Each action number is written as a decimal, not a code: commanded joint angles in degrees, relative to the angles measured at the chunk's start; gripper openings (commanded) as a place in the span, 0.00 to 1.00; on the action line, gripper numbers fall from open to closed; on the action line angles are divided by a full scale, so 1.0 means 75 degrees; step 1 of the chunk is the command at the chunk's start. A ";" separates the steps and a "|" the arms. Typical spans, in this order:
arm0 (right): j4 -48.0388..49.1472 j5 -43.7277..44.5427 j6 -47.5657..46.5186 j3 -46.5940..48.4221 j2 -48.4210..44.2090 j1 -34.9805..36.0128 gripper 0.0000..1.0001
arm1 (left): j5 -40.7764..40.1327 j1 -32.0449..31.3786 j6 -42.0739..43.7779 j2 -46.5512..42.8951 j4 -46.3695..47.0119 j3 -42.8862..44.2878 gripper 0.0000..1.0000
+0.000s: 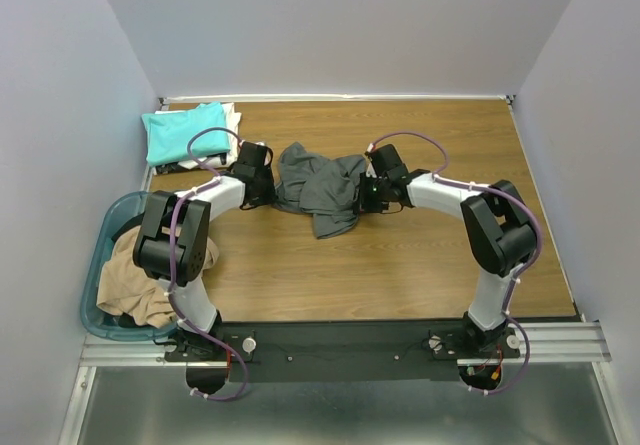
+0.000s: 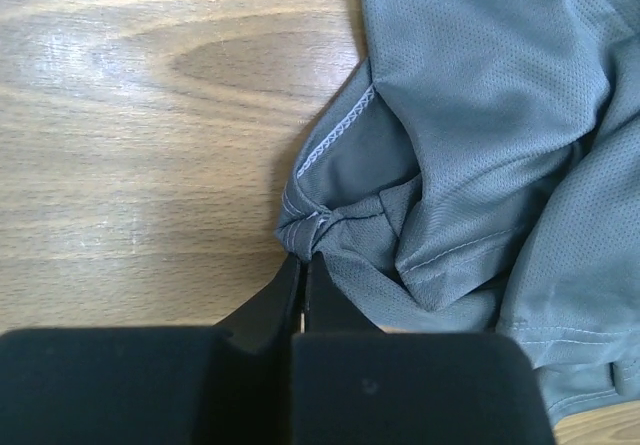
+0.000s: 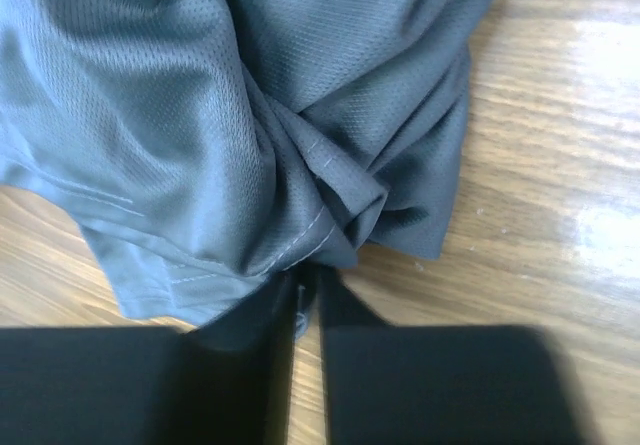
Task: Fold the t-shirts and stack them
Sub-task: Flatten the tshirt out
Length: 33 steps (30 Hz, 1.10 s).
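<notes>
Bright, even light. White glare streaks the counter at right in the right wrist view, upper left in the left. Soft shadows fill folds of the dark grey t-shirt; bottom foreground blurred.

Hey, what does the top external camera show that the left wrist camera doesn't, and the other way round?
Only the top external view: the teal t-shirt stacked on the white t-shirt at the far left, the tan t-shirt in the basket, and the right gripper at the right edge of the dark grey t-shirt.
Only the left wrist view: close up, the white hem stitching and the left gripper shut on a bunched hem.
Both: the dark grey t-shirt crumpled on the wooden table.
</notes>
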 commanded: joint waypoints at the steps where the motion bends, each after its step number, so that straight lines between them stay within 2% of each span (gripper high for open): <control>1: 0.0014 0.0024 0.0006 0.0331 0.0066 0.0046 0.00 | 0.0173 0.0029 0.0099 0.0099 -0.0055 0.0210 0.00; 3: -0.0127 0.0189 -0.0028 0.0471 -0.0156 0.0000 0.00 | 0.0150 0.0052 0.0169 0.0018 -0.0207 0.0504 0.00; 9: -0.1319 0.1068 -0.0391 0.1946 -0.1304 -0.0679 0.00 | -0.0214 0.0333 0.0555 -0.0264 -0.1296 0.2822 0.00; 10: -0.1496 0.1371 -0.0554 0.2181 -0.1607 -0.0785 0.00 | -0.0469 0.0438 0.0568 -0.0369 -0.1600 0.3487 0.00; 13: -0.2083 0.1981 -0.0824 0.3072 -0.2066 -0.1183 0.00 | -0.0565 0.0742 0.0533 -0.0812 -0.1895 0.4474 0.00; 15: -0.2365 0.2625 -0.1094 0.3354 -0.2546 -0.1383 0.00 | -0.0647 0.0883 0.0463 -0.1153 -0.1896 0.4688 0.00; 18: -0.2553 0.3691 -0.1399 0.3682 -0.3226 -0.1512 0.00 | -0.0764 0.1223 0.0299 -0.1996 -0.1709 0.4607 0.00; 21: -0.2612 0.4735 -0.1668 0.3637 -0.3904 -0.1524 0.00 | -0.0742 0.1516 0.0006 -0.2910 -0.1487 0.4046 0.00; 26: -0.2623 0.6537 -0.1938 0.2714 -0.4504 -0.1548 0.00 | -0.0320 0.1575 -0.0439 -0.4036 -0.0971 0.2395 0.00; 27: -0.2623 0.6727 -0.1950 0.2478 -0.4551 -0.1571 0.01 | 0.0122 0.1575 -0.0614 -0.4107 -0.0924 0.2113 0.02; 28: -0.2635 0.6857 -0.1846 0.2244 -0.4645 -0.1583 0.01 | 0.0265 0.1564 -0.0685 -0.4131 -0.0900 0.1565 0.12; 30: -0.2740 0.6882 -0.1588 0.1485 -0.4727 -0.1653 0.12 | 0.0767 0.1564 -0.0826 -0.4108 -0.0946 0.1035 0.30; 31: -0.2810 0.6835 -0.1239 0.1260 -0.4820 -0.1676 0.17 | 0.0852 0.1552 -0.0862 -0.4178 -0.0947 0.0499 0.51; 32: -0.2880 0.6707 -0.1050 0.0979 -0.4845 -0.1700 0.25 | 0.0876 0.1529 -0.0920 -0.4260 -0.0947 0.0227 0.56; 33: -0.3043 0.6636 -0.0851 0.0547 -0.4880 -0.1700 0.48 | 0.0876 0.1494 -0.0944 -0.4353 -0.0923 -0.0263 0.60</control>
